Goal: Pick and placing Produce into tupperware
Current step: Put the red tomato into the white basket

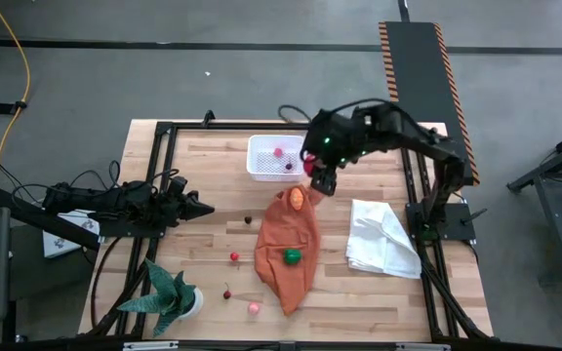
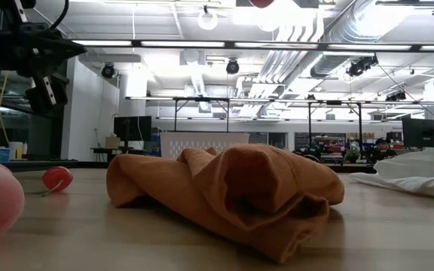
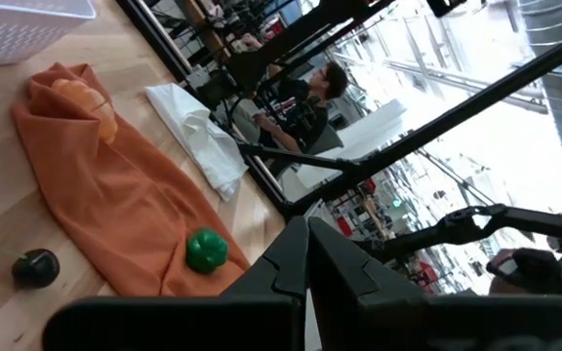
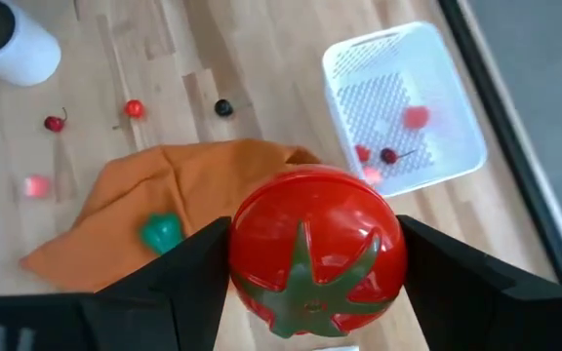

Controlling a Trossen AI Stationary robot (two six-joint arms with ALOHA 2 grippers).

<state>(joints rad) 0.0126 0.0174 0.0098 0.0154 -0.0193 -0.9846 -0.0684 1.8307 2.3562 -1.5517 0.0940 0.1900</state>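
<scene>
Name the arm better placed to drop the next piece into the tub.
Right. The right gripper already holds a red tomato and hangs beside the white tub. The left gripper is shut, holds nothing and sits farther off.

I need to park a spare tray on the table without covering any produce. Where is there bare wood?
Bare wood lies between the white cloth and the table's near edge, and between the tupperware and the left gripper. It is crowded between the potted plant and the orange cloth, where small produce lies scattered.
</scene>
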